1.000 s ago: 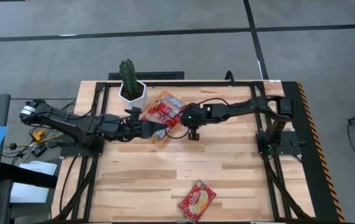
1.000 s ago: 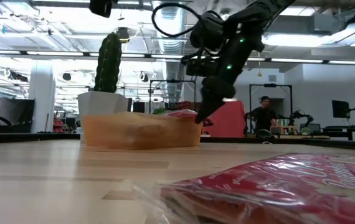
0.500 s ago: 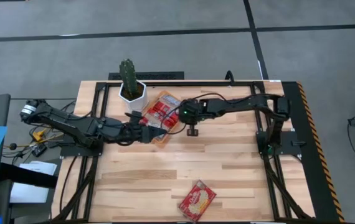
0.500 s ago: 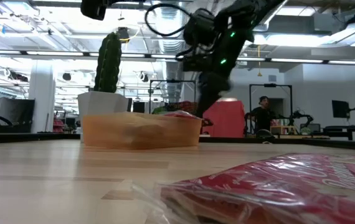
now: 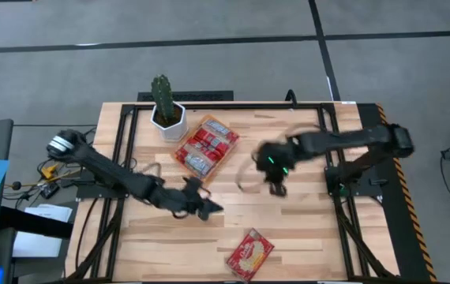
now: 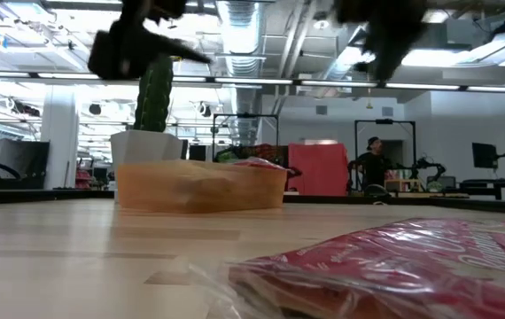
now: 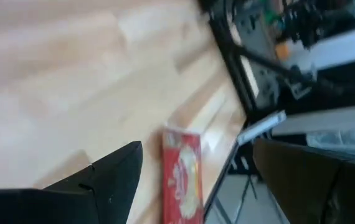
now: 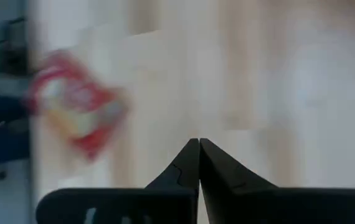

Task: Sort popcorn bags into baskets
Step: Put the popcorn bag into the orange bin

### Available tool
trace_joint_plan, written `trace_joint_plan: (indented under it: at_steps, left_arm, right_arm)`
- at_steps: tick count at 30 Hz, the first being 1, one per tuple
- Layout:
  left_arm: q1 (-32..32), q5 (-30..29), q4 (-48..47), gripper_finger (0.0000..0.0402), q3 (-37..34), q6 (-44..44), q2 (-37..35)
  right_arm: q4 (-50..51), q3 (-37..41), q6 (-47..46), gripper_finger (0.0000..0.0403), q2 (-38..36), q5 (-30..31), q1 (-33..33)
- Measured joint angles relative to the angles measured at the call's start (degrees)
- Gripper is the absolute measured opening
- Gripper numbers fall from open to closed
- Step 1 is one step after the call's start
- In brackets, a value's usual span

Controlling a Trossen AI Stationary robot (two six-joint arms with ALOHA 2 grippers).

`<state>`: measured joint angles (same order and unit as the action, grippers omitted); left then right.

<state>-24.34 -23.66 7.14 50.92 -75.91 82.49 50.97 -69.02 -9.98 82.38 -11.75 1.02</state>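
The orange tray (image 5: 223, 155) sits near the table's far side with several red popcorn bags (image 5: 204, 145) lying flat in it; the low view shows its side wall (image 6: 199, 186). One more red bag (image 5: 249, 253) lies flat by the near edge and fills the low view's foreground (image 6: 394, 266). My left gripper (image 5: 209, 209) hovers open over mid-table, between tray and lone bag, and that bag (image 7: 182, 180) shows between its fingers in the left wrist view (image 7: 197, 148). My right gripper (image 5: 278, 188) is shut (image 8: 198, 142), right of the tray, above bare wood.
A white pot with a green cactus (image 5: 164, 106) stands just left of the tray's far end. Black frame rails (image 5: 343, 197) run along the table's left, right and far sides. Bare wood lies between the tray and the lone bag.
Both grippers have left the tray quickly. My left gripper has swung from the tray's near end toward the near edge, closer to the lone bag. My right gripper has pulled away from above the tray toward the table's right and slightly nearer. The tray and bags have stayed put.
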Motion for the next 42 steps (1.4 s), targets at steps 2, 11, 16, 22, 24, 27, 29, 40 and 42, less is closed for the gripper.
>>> trace_joint_plan:
  at_steps: [2,11,16,22,24,27,29,40,42]
  left_arm:
    - [-0.5,2.0,4.4,0.0295,0.0,-1.0,4.7]
    - [-1.1,13.2,24.5,0.0295,0.0,-4.1,20.9]
    - [-1.7,17.4,27.2,0.0295,0.1,-7.0,25.6]
    - [-3.2,16.6,24.5,0.0295,0.3,-7.4,26.4]
    - [-3.8,16.1,24.7,0.0295,0.2,-7.1,26.4]
    - [-4.7,13.7,23.9,0.0295,0.3,-7.5,26.3]
    - [-5.3,11.8,22.1,0.0295,0.3,-8.6,26.3]
    - [-5.7,9.4,13.6,0.0295,0.3,-15.0,26.2]
    - [-5.6,9.5,13.5,0.0295,0.3,-14.8,26.2]
  right_arm:
    - [-3.6,3.4,-5.3,0.0027,-3.8,-0.1,6.1]
    - [-31.0,17.7,-29.9,0.0014,-4.3,15.2,31.1]
    - [-38.5,18.3,-36.5,0.0026,4.9,21.1,38.2]
    - [-47.2,16.8,-41.9,0.0011,16.5,20.9,43.4]
    - [-46.8,15.6,-42.9,0.001,19.3,20.8,44.0]
    - [-46.9,14.3,-44.0,0.0018,23.2,20.7,43.9]
    - [-47.3,13.1,-44.0,0.0025,25.0,20.7,43.3]
    - [-46.7,9.1,-35.7,0.0014,27.6,20.5,37.2]
    - [-46.6,8.8,-34.3,0.0016,27.7,20.6,35.6]
